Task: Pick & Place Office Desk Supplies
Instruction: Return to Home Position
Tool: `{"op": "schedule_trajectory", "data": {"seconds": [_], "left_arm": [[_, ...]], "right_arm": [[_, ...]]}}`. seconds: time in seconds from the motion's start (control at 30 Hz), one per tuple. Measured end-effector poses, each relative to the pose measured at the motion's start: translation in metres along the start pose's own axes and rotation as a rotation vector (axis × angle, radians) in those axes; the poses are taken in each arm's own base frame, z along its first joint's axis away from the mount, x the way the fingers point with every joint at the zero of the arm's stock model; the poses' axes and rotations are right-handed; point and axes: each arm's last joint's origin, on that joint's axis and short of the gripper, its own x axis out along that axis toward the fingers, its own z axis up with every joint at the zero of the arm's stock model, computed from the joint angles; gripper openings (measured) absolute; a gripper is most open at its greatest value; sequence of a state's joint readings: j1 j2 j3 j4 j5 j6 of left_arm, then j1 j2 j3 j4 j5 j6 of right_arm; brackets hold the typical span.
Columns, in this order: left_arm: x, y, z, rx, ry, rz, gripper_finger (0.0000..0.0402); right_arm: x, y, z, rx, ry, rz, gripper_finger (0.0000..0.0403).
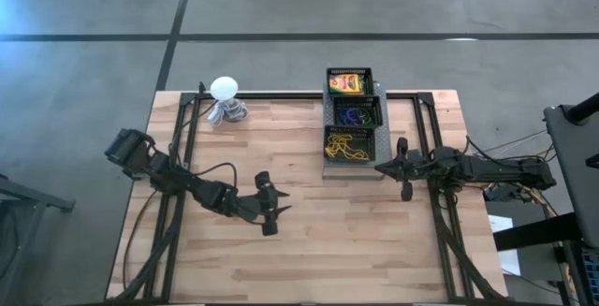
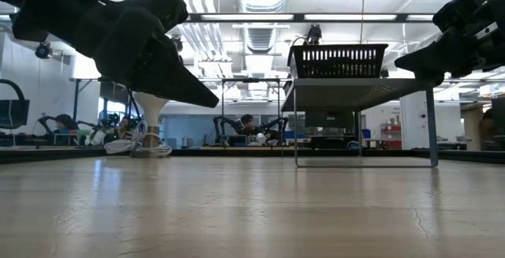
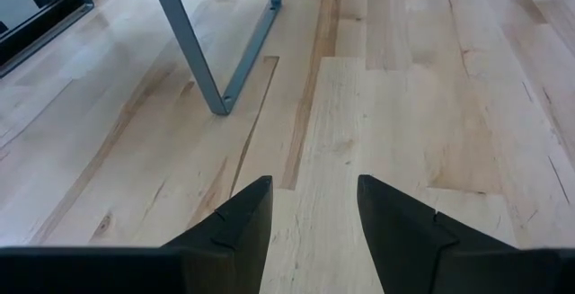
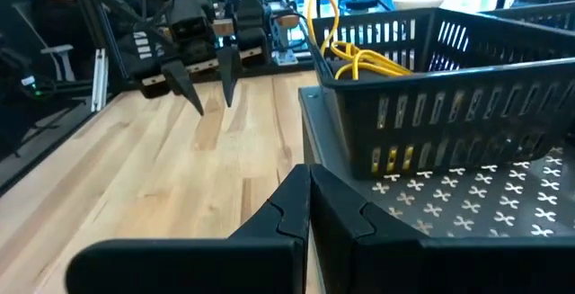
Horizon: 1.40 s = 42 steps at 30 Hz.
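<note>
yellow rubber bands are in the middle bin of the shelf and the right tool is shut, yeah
Only the bin is wrong. The high view shows the yellow rubber bands in the end bin nearest the right tool, not the middle bin, which holds blue rings. The right tool is shut, as you said.

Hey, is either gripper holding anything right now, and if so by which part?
Nothing is held. The left gripper is open over the table; the right gripper is shut on nothing, beside the black bin with yellow rubber bands.
</note>
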<state>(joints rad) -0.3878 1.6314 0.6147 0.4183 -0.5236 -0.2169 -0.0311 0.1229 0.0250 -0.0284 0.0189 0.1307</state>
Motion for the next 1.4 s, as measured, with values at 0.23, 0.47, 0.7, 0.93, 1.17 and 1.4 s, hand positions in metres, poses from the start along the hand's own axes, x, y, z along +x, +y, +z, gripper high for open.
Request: {"op": "schedule_trajectory", "data": {"seconds": [0.23,0.47,0.7,0.93,1.17,1.4], "left_arm": [[0.001,0.001,0.000,-0.004,-0.002,0.004,0.0168],[0.001,0.001,0.001,-0.005,-0.003,0.004,0.0168],[0.001,0.002,0.001,-0.009,-0.006,0.008,0.0168],[0.001,0.003,0.001,-0.010,-0.005,0.008,0.0168],[0.001,0.003,0.001,-0.008,-0.002,0.009,0.0168],[0.001,0.003,0.001,-0.008,-0.002,0.009,0.0168]], "right_arm": [[0.001,0.000,0.000,-0.001,0.006,-0.001,0.0008],[0.001,0.000,0.000,-0.001,0.006,-0.004,0.0008],[-0.002,0.003,0.002,-0.003,-0.027,0.022,0.0008],[-0.009,0.004,0.010,0.001,-0.143,0.047,0.0009],[-0.008,0.004,0.007,0.001,-0.141,0.047,0.0009],[-0.008,0.004,0.007,0.001,-0.142,0.047,0.0008]]}}
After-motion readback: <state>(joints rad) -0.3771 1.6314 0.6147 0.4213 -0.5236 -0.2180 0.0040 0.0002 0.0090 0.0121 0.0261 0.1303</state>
